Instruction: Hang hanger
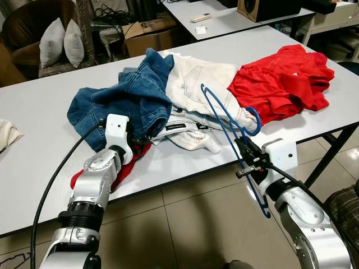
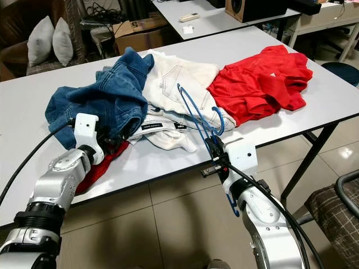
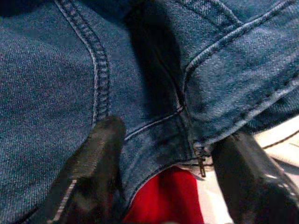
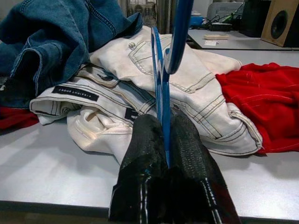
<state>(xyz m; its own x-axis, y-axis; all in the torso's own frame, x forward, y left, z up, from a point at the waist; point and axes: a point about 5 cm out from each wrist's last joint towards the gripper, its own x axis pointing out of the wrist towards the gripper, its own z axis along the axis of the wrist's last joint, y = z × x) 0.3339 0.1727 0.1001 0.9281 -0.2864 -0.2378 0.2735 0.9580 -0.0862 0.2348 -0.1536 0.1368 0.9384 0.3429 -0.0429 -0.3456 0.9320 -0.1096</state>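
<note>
Right tool [image 1: 244, 147] sits at the near edge of the desk [image 1: 33, 106], its two black fingers [image 4: 145, 154] clamped together on the blue hanger [image 1: 224, 120]. Held this way, the hanger stands on edge: its hook curls upward beside the red garment [image 1: 283, 78], one part slants over the white jeans [image 1: 196, 75], and its lower end projects past the desk edge, above the tiled floor [image 1: 185, 218].

Left tool [image 3: 163, 154] is pushed into the blue jeans [image 1: 132, 92] at the left of the clothing pile. Its fingers [image 3: 91, 163] are spread, with a seamed fold of denim and a zipper between them; whether they actually press the fabric cannot be determined from the close, blurred wrist view. A strip of red cloth [image 1: 126, 168] lies under the denim at the near desk edge.

Behind the desk stand a second desk [image 1: 224, 17], a cardboard box [image 1: 151, 36] and two grey cushions [image 1: 61, 39].
</note>
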